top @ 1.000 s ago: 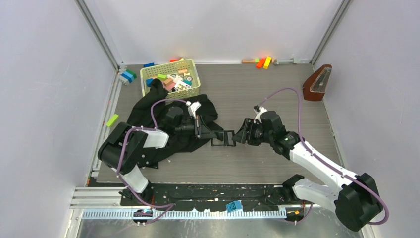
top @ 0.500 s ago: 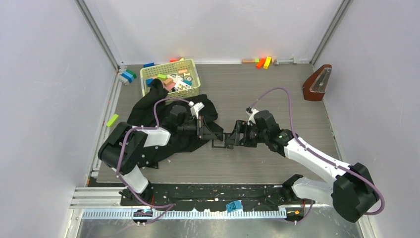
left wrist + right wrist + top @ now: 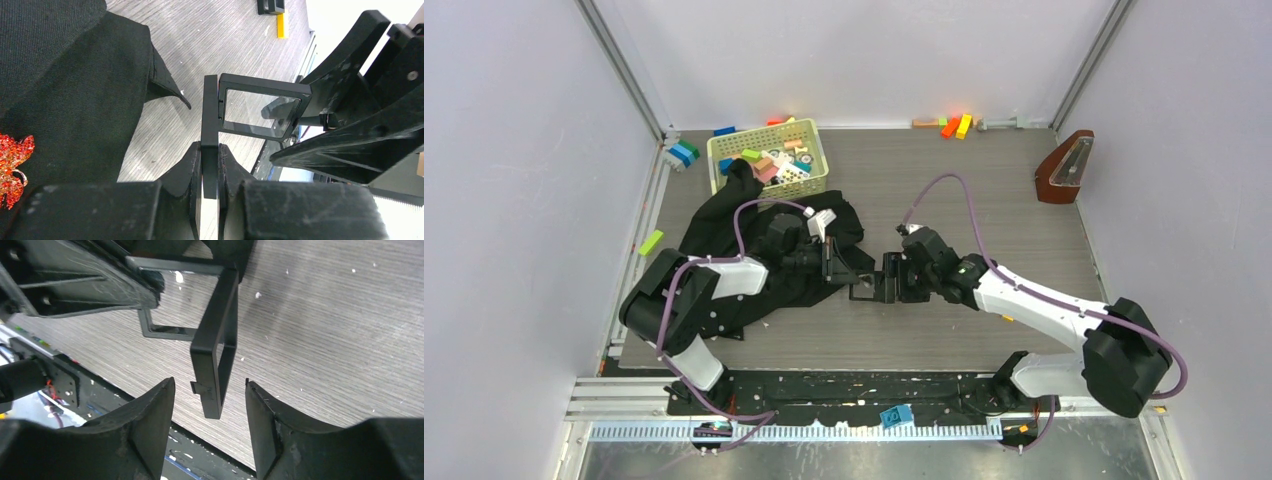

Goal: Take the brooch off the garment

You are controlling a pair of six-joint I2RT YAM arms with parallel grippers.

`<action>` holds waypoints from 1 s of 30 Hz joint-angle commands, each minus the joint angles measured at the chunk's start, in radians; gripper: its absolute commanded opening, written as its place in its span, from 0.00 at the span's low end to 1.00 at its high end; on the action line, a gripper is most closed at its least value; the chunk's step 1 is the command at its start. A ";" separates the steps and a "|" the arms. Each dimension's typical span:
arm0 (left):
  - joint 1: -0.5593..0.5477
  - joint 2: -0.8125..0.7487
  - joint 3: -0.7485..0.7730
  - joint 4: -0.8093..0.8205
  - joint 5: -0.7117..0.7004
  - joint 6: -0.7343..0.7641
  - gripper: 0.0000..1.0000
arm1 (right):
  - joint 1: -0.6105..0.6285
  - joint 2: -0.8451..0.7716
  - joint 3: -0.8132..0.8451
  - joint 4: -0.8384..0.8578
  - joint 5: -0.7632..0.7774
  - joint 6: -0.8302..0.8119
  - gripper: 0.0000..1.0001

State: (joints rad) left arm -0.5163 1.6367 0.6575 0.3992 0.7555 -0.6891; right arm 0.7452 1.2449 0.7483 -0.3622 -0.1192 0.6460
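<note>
Having just moved in, our released right fingers [image 3: 155,410] are straddling the frame [image 3: 215,355] that our left fingers [image 3: 192,165] are clenching, while the brooch [image 3: 12,167] is sitting unremoved on the garment [image 3: 75,85] beside them.

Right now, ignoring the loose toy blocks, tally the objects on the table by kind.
garment: 1
brooch: 1
black frame: 1
basket: 1
metronome: 1
Total: 5
</note>
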 commanded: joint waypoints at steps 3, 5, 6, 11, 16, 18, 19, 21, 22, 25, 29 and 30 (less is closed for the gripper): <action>-0.005 -0.037 0.028 0.006 -0.024 0.024 0.00 | 0.041 0.050 0.037 -0.010 0.105 0.033 0.51; -0.009 -0.045 0.023 0.005 -0.039 0.026 0.00 | 0.046 0.056 0.034 0.005 0.095 0.047 0.45; -0.012 -0.051 0.021 0.003 -0.046 0.030 0.00 | 0.046 0.057 0.029 0.012 0.092 0.057 0.43; -0.023 -0.072 0.014 0.000 -0.075 0.039 0.00 | 0.049 0.058 0.011 0.064 0.086 0.088 0.31; -0.028 -0.085 0.007 0.001 -0.087 0.043 0.00 | 0.048 0.059 -0.008 0.109 0.080 0.121 0.19; -0.032 -0.093 0.004 0.003 -0.093 0.044 0.00 | 0.047 0.058 -0.017 0.129 0.079 0.137 0.14; -0.033 -0.095 0.003 0.003 -0.096 0.046 0.00 | 0.047 0.058 -0.021 0.135 0.078 0.144 0.13; -0.034 -0.098 0.001 0.003 -0.099 0.046 0.00 | 0.047 0.058 -0.023 0.144 0.077 0.148 0.12; -0.034 -0.098 0.001 0.003 -0.100 0.046 0.00 | 0.047 0.058 -0.023 0.146 0.077 0.148 0.12; -0.034 -0.097 0.002 0.003 -0.098 0.046 0.00 | 0.048 0.058 -0.018 0.145 0.070 0.140 0.14; -0.034 -0.081 0.008 0.000 -0.094 0.044 0.00 | 0.048 0.053 -0.005 0.112 0.069 0.114 0.43; -0.034 -0.075 0.011 -0.007 -0.096 0.043 0.00 | 0.048 0.049 -0.005 0.110 0.073 0.109 0.53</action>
State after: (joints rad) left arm -0.5419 1.5806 0.6575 0.3710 0.6483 -0.6495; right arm 0.7860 1.3025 0.7235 -0.3042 -0.0467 0.7574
